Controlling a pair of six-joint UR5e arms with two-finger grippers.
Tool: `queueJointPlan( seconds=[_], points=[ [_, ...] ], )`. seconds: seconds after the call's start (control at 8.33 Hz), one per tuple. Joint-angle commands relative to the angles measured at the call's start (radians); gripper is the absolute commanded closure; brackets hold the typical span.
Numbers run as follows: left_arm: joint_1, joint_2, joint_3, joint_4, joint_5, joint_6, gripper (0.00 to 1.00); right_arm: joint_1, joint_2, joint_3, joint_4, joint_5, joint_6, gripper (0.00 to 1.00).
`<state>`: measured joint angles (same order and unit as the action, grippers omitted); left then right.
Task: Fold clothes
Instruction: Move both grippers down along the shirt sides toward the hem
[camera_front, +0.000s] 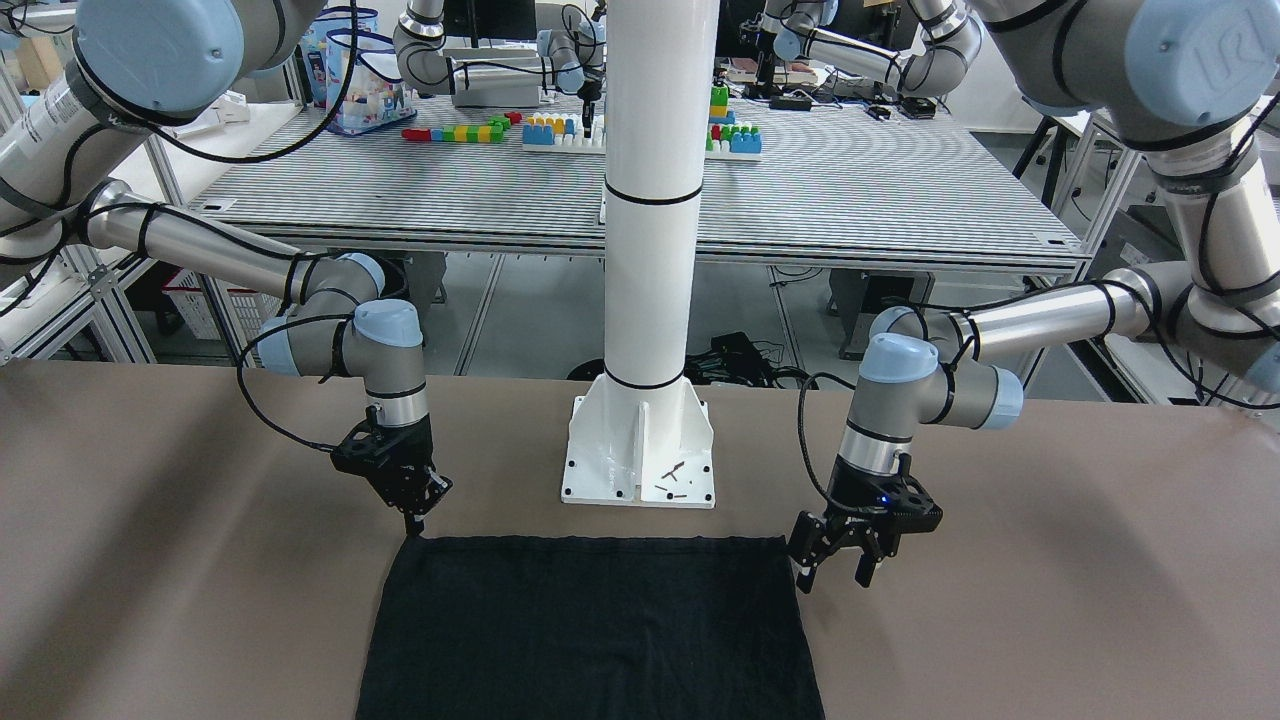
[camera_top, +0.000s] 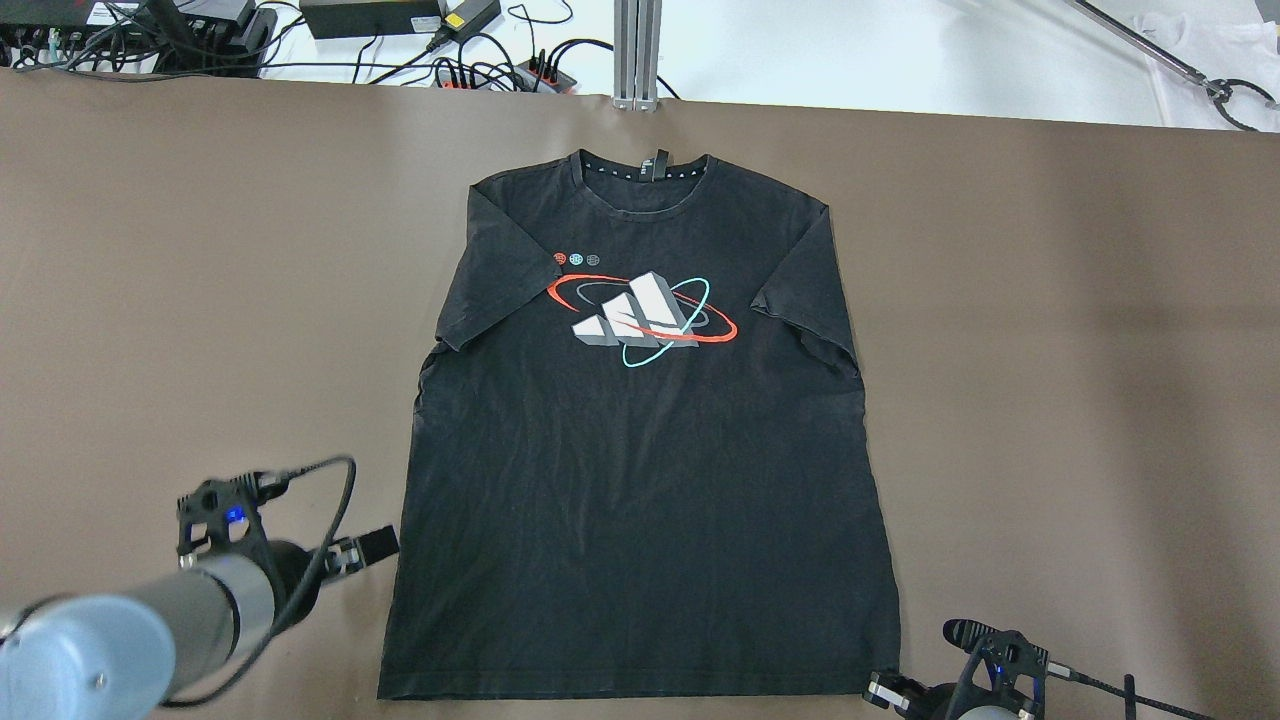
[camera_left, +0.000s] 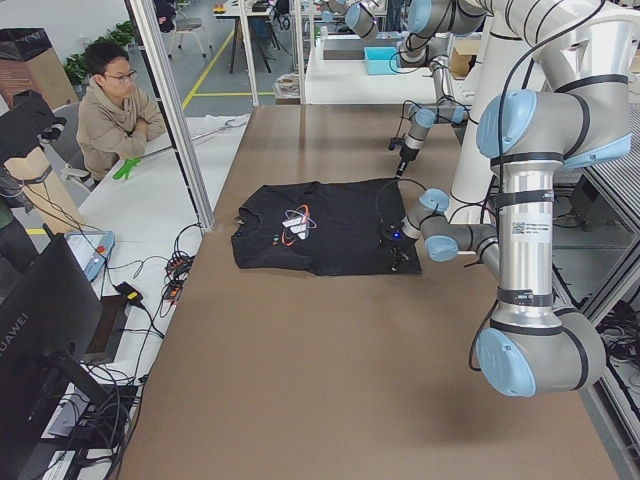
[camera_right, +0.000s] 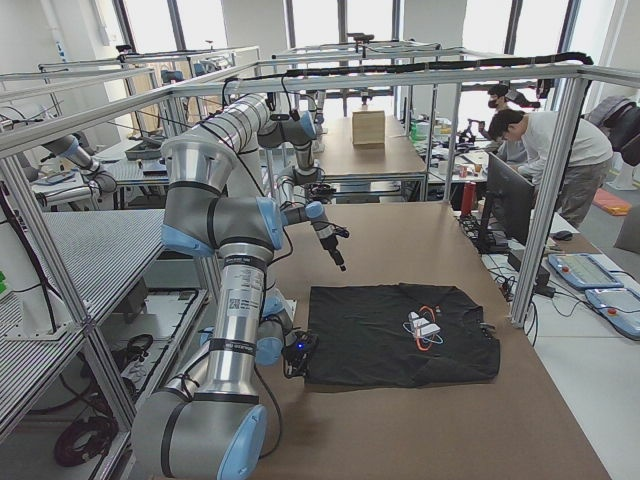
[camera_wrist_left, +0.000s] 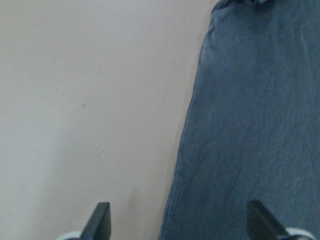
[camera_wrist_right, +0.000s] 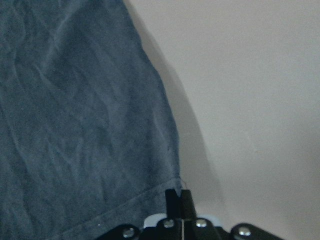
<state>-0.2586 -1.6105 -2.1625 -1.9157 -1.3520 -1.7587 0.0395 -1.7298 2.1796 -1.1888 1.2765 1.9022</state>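
The clothes are one black T-shirt (camera_top: 640, 480) with a white, red and teal chest print. It lies flat, face up, on the brown table (camera_top: 1050, 350), collar at the far side. My left gripper (camera_front: 835, 575) is open and raised at the shirt's left side edge near the hem. In the left wrist view (camera_wrist_left: 180, 222) its fingers straddle that edge. My right gripper (camera_front: 413, 522) is shut, its tips at the shirt's right hem corner (camera_wrist_right: 170, 175). It has fabric pinched. The overhead view shows it (camera_top: 885, 690) at that corner.
The white pillar's base plate (camera_front: 640, 450) stands just behind the hem, between the two arms. Cables and power strips (camera_top: 400, 40) lie beyond the table's far edge. Bare table stretches on both sides of the shirt. A person (camera_left: 115, 105) sits off the far side.
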Motion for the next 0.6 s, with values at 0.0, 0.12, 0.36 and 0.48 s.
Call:
queueJointPlan(
  seconds=[0.0, 0.12, 0.36, 0.48],
  points=[
    [0.316, 0.092, -0.033, 0.015, 0.266, -0.194, 0.33, 0.000, 0.003, 0.017, 0.000, 0.004, 0.000, 1.00],
    [0.320, 0.048, 0.024, 0.014, 0.269, -0.202, 0.39, 0.000, 0.003, 0.016, 0.000, 0.004, 0.000, 1.00],
    [0.320, -0.002, 0.076, 0.014, 0.269, -0.203, 0.43, 0.000, 0.003, 0.016, 0.000, 0.004, 0.000, 1.00],
    [0.320, -0.006, 0.079, 0.014, 0.269, -0.209, 0.45, -0.001, 0.003, 0.016, 0.000, 0.004, 0.000, 1.00]
  ],
)
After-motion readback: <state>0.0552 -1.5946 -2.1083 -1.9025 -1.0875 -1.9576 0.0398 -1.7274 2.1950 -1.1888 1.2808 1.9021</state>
